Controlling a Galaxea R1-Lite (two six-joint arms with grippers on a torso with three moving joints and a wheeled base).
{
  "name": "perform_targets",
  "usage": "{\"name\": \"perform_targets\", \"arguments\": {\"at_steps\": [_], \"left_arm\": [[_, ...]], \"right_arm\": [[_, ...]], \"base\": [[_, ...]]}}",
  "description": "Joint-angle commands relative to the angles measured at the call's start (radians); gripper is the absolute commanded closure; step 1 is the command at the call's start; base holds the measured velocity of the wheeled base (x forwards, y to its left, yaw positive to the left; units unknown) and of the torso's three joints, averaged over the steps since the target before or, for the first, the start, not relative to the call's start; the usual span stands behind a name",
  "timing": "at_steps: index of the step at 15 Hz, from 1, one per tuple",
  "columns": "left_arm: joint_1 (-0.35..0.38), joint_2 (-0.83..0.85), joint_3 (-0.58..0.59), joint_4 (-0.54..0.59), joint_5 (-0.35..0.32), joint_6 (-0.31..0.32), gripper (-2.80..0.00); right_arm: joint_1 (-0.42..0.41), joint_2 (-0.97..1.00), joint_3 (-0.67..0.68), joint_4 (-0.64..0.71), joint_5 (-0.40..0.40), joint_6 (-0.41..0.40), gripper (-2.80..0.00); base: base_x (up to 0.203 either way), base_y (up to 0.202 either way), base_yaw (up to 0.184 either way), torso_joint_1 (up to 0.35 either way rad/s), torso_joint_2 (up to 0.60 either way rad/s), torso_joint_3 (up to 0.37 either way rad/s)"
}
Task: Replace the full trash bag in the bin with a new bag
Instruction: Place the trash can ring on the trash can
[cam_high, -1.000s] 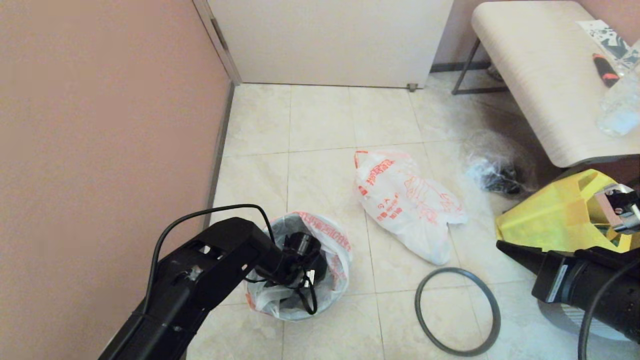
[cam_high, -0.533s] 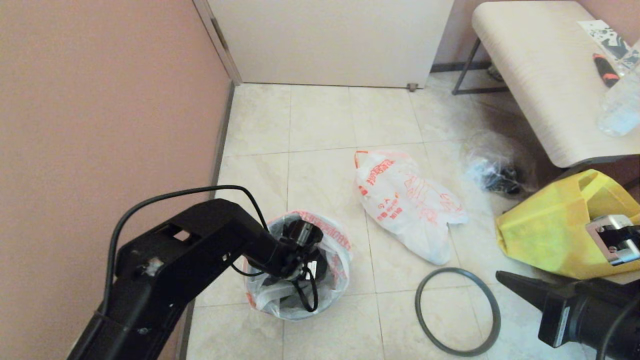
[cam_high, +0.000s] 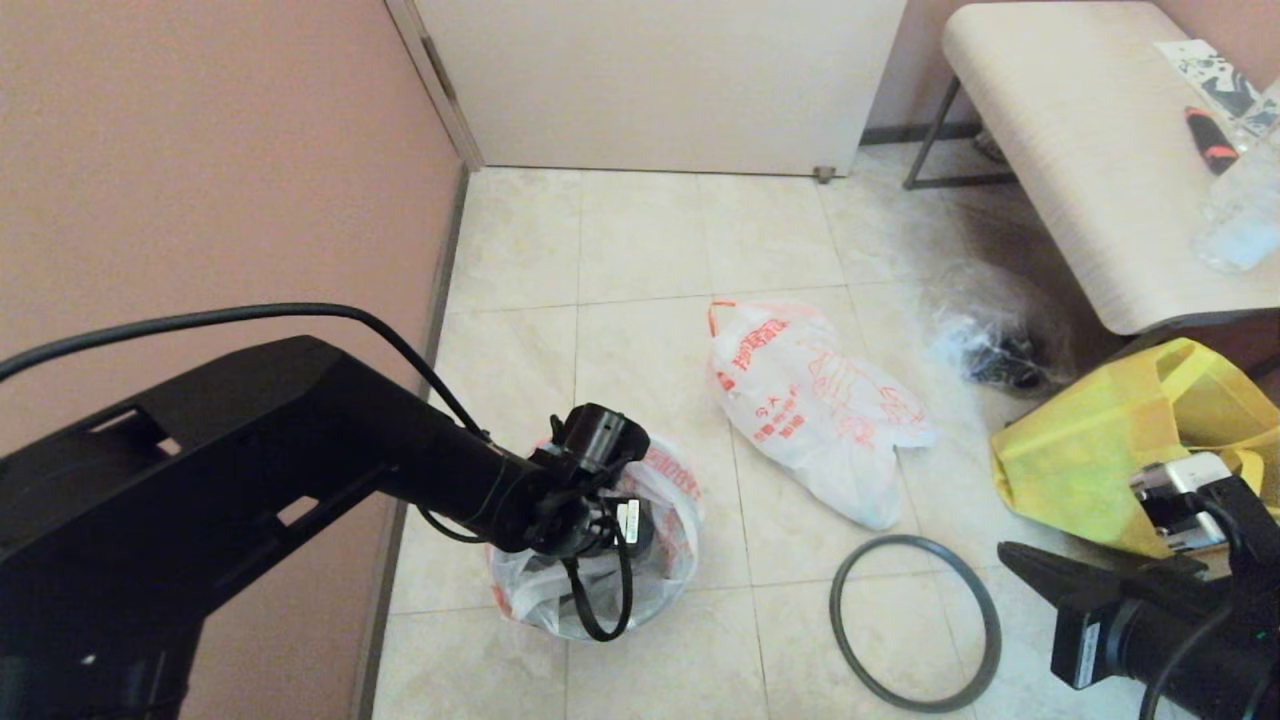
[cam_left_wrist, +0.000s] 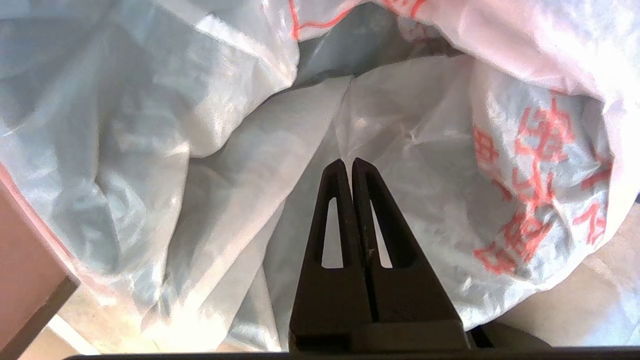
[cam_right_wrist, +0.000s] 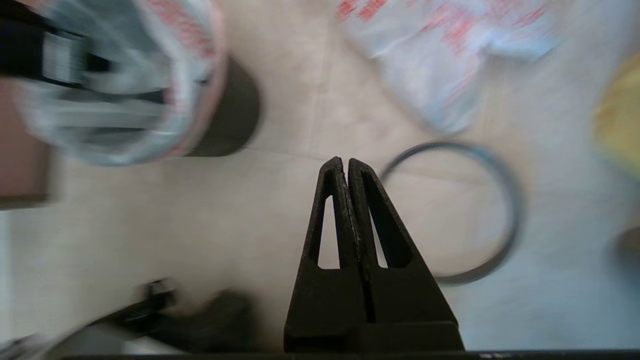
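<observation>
The new bag (cam_high: 668, 500), limp white film with red lettering, lines the bin and spills over its edge. Only in the right wrist view does the bin's black side (cam_right_wrist: 231, 112) show. My left gripper (cam_left_wrist: 348, 162) is shut, at the mouth of that bag (cam_left_wrist: 430, 165), tips against the film; in the head view the bag hides its fingers. The full trash bag (cam_high: 815, 400) lies bulgy on the tiles to the right of the bin. The dark grey hoop (cam_high: 985, 610) lies flat on the floor. My right gripper (cam_high: 1003, 550) is shut and empty, in the air to the right of the hoop (cam_right_wrist: 510, 235).
A pink wall (cam_high: 200, 200) runs close along the left of the bin. A yellow fabric tote (cam_high: 1100, 450) and a clear bag with dark contents (cam_high: 990, 350) sit at the right, under a pale table (cam_high: 1080, 150) holding a bottle.
My left arm's upper link has risen and swung nearer the camera while its wrist has risen up over the bin. The right arm has dropped lower.
</observation>
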Motion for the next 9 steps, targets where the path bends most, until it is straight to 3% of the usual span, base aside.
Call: {"name": "perform_targets", "arguments": {"at_steps": [1,5,9], "left_arm": [[-0.003,-0.03,0.019,-0.001,0.0,-0.019,0.0],[0.0,-0.116,0.062,0.0,-0.012,-0.024,0.0],[0.006,-0.285,0.114,0.01,-0.02,-0.024,0.0]], "right_arm": [[0.0,0.111,0.08,-0.157,-0.05,-0.085,0.0],[-0.023,0.294,0.117,-0.287,-0.262,-0.187,0.0],[-0.066,0.529,0.122,-0.334,-0.337,-0.185,0.0]], "base": [[0.0,0.0,0.0,0.0,0.0,0.0],[0.0,0.0,0.0,0.0,0.0,0.0],[0.0,0.0,0.0,0.0,0.0,0.0]]}}
